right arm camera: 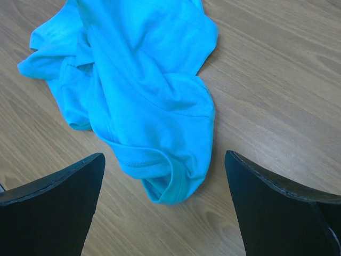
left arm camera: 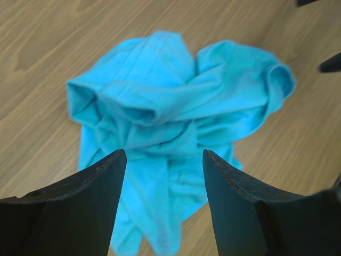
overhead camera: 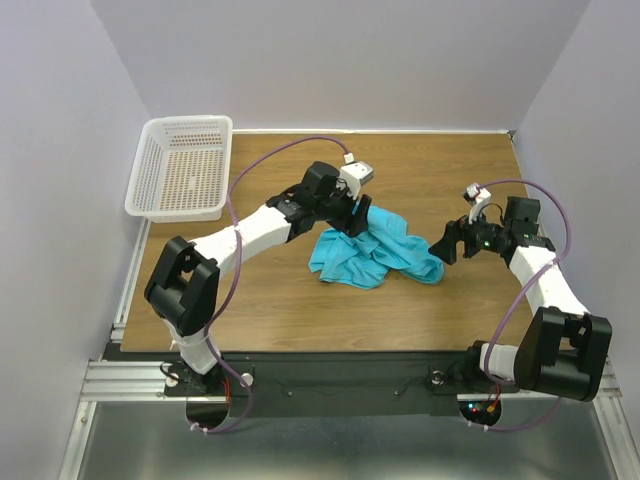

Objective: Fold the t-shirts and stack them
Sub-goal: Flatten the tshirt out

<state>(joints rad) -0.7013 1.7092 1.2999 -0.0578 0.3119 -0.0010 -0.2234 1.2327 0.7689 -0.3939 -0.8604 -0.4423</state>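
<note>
One turquoise-blue t-shirt (overhead camera: 375,255) lies crumpled in a heap near the middle of the wooden table (overhead camera: 290,310). My left gripper (overhead camera: 358,216) hovers over the heap's far left edge. In the left wrist view the left gripper (left arm camera: 164,156) is open, with the bunched t-shirt (left arm camera: 170,101) below and beyond its fingers and nothing held. My right gripper (overhead camera: 446,246) sits just off the heap's right end. In the right wrist view the right gripper (right arm camera: 164,154) is wide open above bare wood, and a rolled hem of the t-shirt (right arm camera: 149,106) reaches toward the gap.
A white mesh basket (overhead camera: 150,190) stands at the table's far left corner with nothing visible in it. Grey walls close in the table at the back and on both sides. Purple cables loop over both arms.
</note>
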